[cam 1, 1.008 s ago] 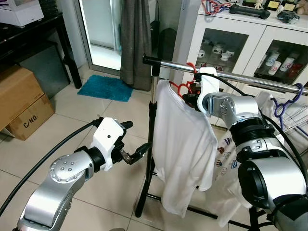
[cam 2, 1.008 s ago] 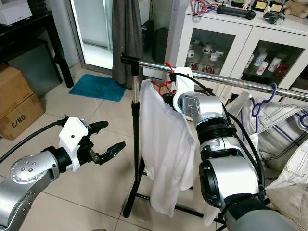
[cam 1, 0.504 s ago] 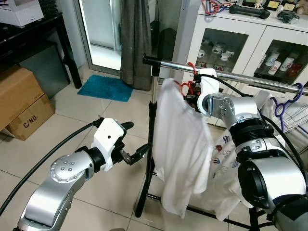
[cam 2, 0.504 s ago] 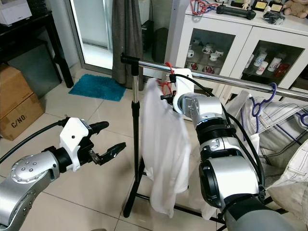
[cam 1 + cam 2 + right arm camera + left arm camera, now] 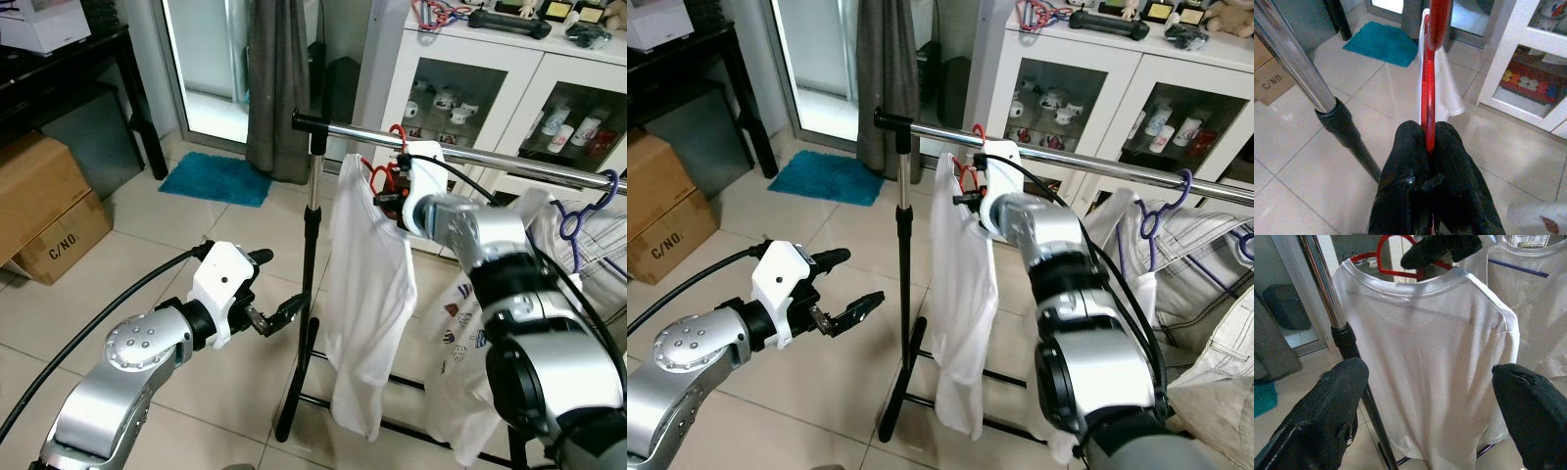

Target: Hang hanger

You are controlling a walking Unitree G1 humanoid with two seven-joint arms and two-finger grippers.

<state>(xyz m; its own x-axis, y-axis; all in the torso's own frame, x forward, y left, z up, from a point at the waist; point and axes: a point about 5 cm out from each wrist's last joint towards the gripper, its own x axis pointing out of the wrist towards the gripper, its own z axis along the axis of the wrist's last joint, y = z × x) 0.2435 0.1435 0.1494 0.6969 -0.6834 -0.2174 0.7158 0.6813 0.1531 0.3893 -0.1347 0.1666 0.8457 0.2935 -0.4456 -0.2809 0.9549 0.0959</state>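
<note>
A red hanger (image 5: 384, 174) carrying a white T-shirt (image 5: 367, 294) has its hook over the chrome rail (image 5: 509, 162) of a clothes rack. My right gripper (image 5: 1428, 139) is shut on the hanger's red wire just under the rail, and the shirt hangs below it, turned nearly edge-on. My left gripper (image 5: 277, 282) is open at about knee height, left of the rack's black post (image 5: 306, 294), with nothing between its fingers. In the left wrist view the shirt (image 5: 1435, 352) hangs ahead of the gripper, apart from it.
A purple hanger (image 5: 578, 211) and other white garments (image 5: 460, 343) hang further right on the rail. Behind stands a white cabinet (image 5: 490, 88) with mugs. Cardboard boxes (image 5: 39, 211), a blue mat (image 5: 216, 178) and a grey curtain (image 5: 279, 88) are to the left.
The shirt on the hanger has swung round from broadside to nearly edge-on. The left arm has stayed put.
</note>
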